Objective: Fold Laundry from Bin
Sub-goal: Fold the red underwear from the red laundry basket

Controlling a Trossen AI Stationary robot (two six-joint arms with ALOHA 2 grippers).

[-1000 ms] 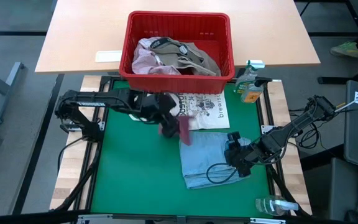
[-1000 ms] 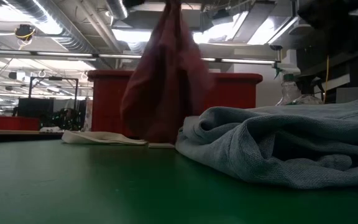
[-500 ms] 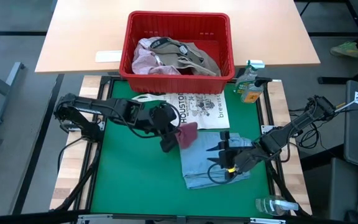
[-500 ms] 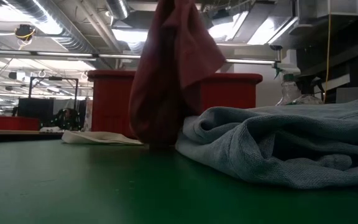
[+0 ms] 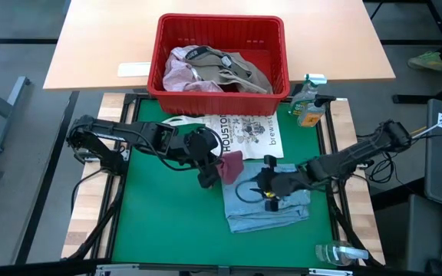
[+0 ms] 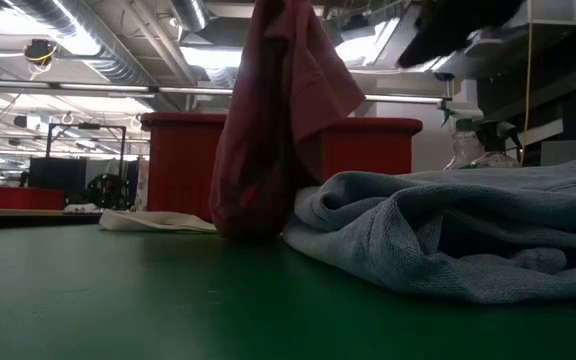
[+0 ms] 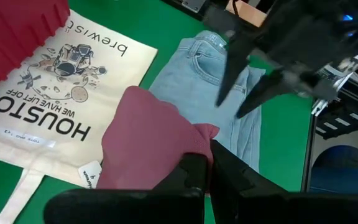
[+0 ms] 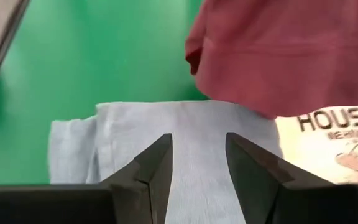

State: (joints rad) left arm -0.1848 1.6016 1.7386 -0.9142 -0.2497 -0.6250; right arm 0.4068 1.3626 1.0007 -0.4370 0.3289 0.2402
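2 grippers at work over the green mat. Left gripper: fingers pinched together on a maroon garment, hanging as a bunched drape below the fingertips and meeting the mat in the low view. Just beyond those fingertips: white tote bag printed "HOUSTON", lying flat, with the maroon cloth overlapping its near edge. Right gripper: fingers spread apart, holding nothing, poised over a light blue garment spread on the mat, directly under and ahead of the fingertips; maroon cloth close in front of them. Farther out, past the tote: red bin on the wooden table, still holding pale pink and khaki-grey pieces. Beside the bin, toward the right arm: spray bottle.
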